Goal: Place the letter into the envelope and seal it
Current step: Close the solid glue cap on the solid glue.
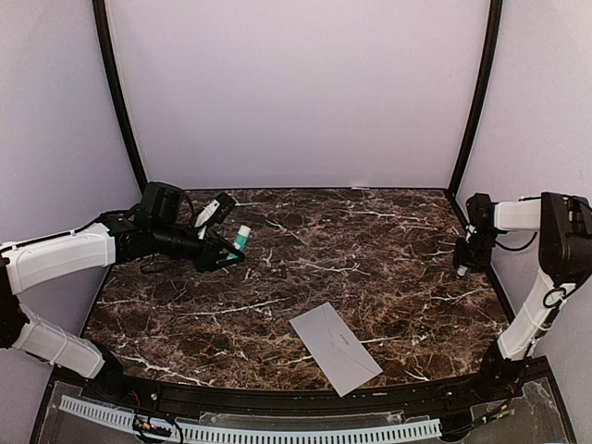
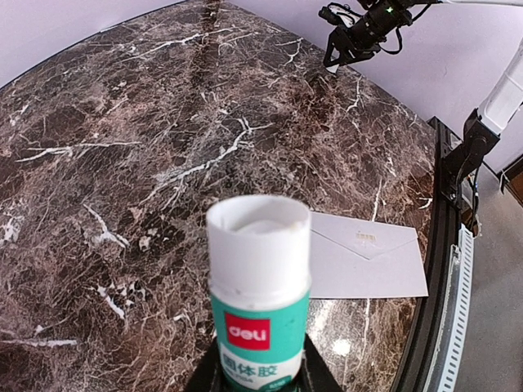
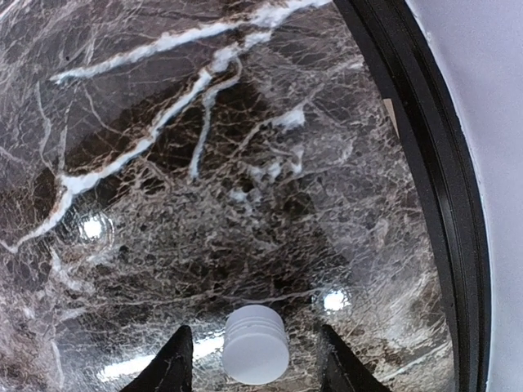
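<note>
The grey envelope (image 1: pixel 335 347) lies flat near the table's front edge with its flap down; it also shows in the left wrist view (image 2: pixel 368 265). The cream letter is not in view. My left gripper (image 1: pixel 227 250) is at the far left above the table, shut on an uncapped green-and-white glue stick (image 1: pixel 241 237), which fills the left wrist view (image 2: pixel 259 278) between the jaws of that gripper (image 2: pixel 260 367). My right gripper (image 1: pixel 465 259) is at the table's right edge, open, its fingers either side of the white glue cap (image 3: pixel 255 345), which stands free between them.
The dark marble table (image 1: pixel 305 268) has a black raised rim (image 3: pixel 425 163) just right of my right gripper. Grey curtain walls close in the back and sides. A white perforated rail (image 1: pixel 277 430) runs along the front edge.
</note>
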Robot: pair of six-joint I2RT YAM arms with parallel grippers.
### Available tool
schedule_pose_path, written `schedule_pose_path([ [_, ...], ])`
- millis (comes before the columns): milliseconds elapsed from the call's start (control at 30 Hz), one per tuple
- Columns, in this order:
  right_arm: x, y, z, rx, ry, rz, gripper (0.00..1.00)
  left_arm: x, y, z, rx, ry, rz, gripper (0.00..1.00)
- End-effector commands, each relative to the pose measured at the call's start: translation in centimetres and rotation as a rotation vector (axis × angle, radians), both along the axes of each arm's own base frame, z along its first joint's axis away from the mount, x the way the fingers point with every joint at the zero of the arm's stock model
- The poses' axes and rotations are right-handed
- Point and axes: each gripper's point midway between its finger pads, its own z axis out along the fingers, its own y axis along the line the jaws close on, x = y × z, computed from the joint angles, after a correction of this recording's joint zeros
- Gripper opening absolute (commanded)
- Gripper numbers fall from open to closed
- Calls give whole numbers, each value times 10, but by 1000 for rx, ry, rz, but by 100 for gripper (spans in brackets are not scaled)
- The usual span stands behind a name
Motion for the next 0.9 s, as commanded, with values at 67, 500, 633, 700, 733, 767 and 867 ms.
schedule_pose_path([
  [67, 4, -1, -7, -6, 0, 3, 43, 0, -2, 3, -17, -14, -21, 0],
  [500, 2, -1, -7, -11, 5, 1, 18, 1, -2, 2, -11, -13, -16, 0],
  [633, 4, -1, -3, -14, 4, 21, 8, 2, -2, 2, -12, -12, -15, 0],
  [700, 5, 0, 3, -10, -5, 28, 6, 2, -1, 2, -12, -15, -14, 0],
  [733, 7, 3, 10, 3, -22, 38, 4, 1, -2, 3, -14, -14, -17, 0],
  [767, 9, 8, 17, 26, -40, 53, 3, -2, -4, 6, -29, -14, -36, 0],
  [867, 15, 33, 51, 86, -117, 124, 1, -24, -18, 17, -105, -10, -139, 0],
])
